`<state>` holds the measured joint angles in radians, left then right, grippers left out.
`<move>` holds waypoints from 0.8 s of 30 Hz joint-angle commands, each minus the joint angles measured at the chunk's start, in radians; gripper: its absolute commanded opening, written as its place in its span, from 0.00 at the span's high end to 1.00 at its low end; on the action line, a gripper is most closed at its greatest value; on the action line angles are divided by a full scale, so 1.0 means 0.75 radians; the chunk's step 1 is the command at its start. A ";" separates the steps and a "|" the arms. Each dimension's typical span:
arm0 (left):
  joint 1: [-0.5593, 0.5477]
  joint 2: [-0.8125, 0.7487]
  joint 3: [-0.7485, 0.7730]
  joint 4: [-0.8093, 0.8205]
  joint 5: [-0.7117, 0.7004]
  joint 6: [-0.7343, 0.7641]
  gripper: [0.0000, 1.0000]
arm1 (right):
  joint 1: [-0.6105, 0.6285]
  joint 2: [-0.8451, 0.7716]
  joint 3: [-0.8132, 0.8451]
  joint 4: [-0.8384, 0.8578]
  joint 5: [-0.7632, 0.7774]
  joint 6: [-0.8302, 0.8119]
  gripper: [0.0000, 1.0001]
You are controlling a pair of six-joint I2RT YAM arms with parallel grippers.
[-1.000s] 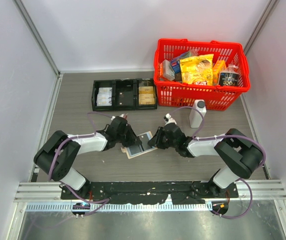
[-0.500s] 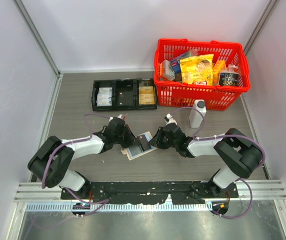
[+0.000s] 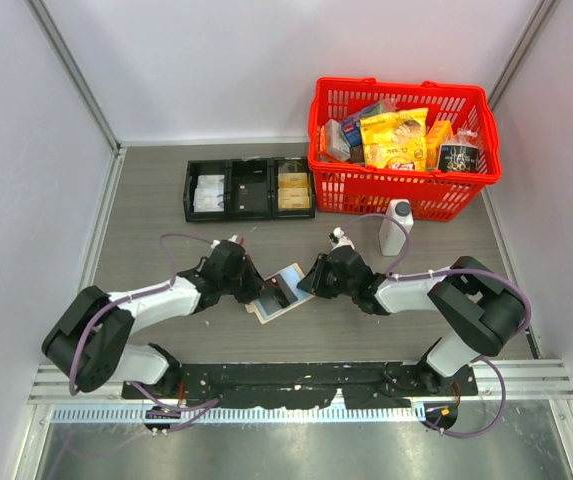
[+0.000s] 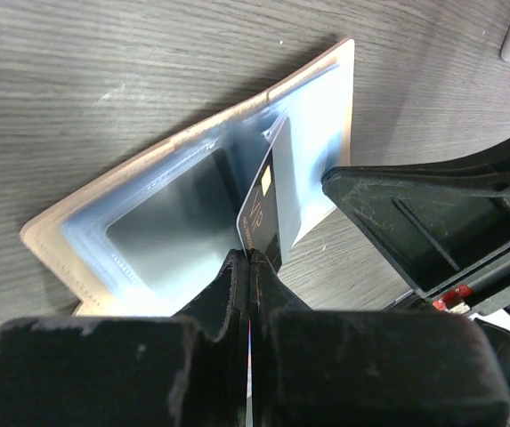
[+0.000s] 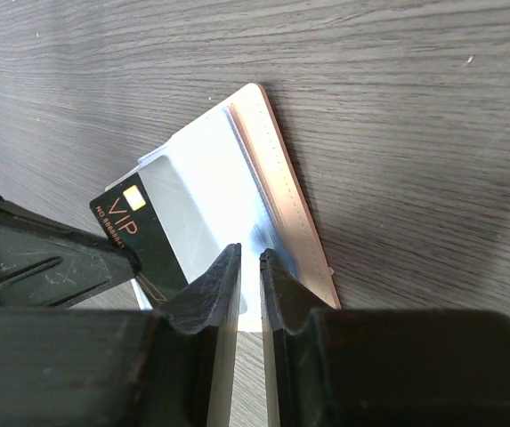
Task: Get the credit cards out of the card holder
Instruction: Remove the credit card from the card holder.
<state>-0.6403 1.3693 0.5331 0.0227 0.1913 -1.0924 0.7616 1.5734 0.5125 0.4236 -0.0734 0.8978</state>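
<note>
find the small flat tan folding card holder (image 3: 291,273) lying open on the grey wood surface (image 3: 141,215), pale shiny inside up, between the two hands. see the left hand (image 4: 248,258) squeezed shut on the low edge of a thin dark plastic credit card (image 4: 268,209) with gold letters, tilted up from its pocket and looking partly out. expect that card to be light, stiff and slick, so pinch a short edge hard and pull straight along the pocket, not sideways. expect the card holder to be soft, light and quick to slide or lift along, so pin it down while pulling. see the right hand (image 5: 248,253) set narrow, tips over the pale inside near the tan edge; cannot tell whether nipping or only pressing. cannot tell about more cards inside. mind the tight gap between both hands. leave alone the black three-part tray (image 3: 250,213), the red plastic basket (image 3: 406,195) full of packets and the white bottle (image 3: 395,228), all well behind and not in the way.
</note>
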 commanded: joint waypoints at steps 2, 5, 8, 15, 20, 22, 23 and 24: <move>-0.003 -0.118 -0.056 -0.098 -0.042 0.023 1.00 | -0.007 0.035 0.008 -0.129 0.032 -0.023 0.80; -0.003 -0.165 -0.085 -0.098 -0.048 0.023 1.00 | -0.007 0.013 0.020 -0.152 0.032 -0.031 0.80; -0.003 -0.220 -0.118 -0.088 -0.055 0.021 1.00 | -0.005 -0.022 0.045 -0.188 0.039 -0.050 0.79; -0.003 -0.402 -0.177 -0.081 -0.106 0.017 1.00 | -0.007 -0.085 0.088 -0.240 0.026 -0.105 0.77; -0.003 -0.521 -0.210 -0.094 -0.167 0.008 1.00 | -0.003 -0.146 0.112 -0.276 0.016 -0.123 0.71; -0.003 -0.547 -0.216 -0.096 -0.183 0.008 1.00 | -0.005 -0.179 0.125 -0.291 0.016 -0.131 0.67; -0.001 -0.562 -0.218 -0.100 -0.194 0.010 1.00 | -0.005 -0.192 0.129 -0.293 0.016 -0.136 0.63; -0.003 -0.570 -0.218 -0.104 -0.200 0.008 1.00 | -0.005 -0.212 0.131 -0.295 0.012 -0.138 0.62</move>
<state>-0.6411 0.9787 0.3767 -0.0460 0.0925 -1.0920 0.7616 1.4899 0.5655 0.2203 -0.0719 0.8253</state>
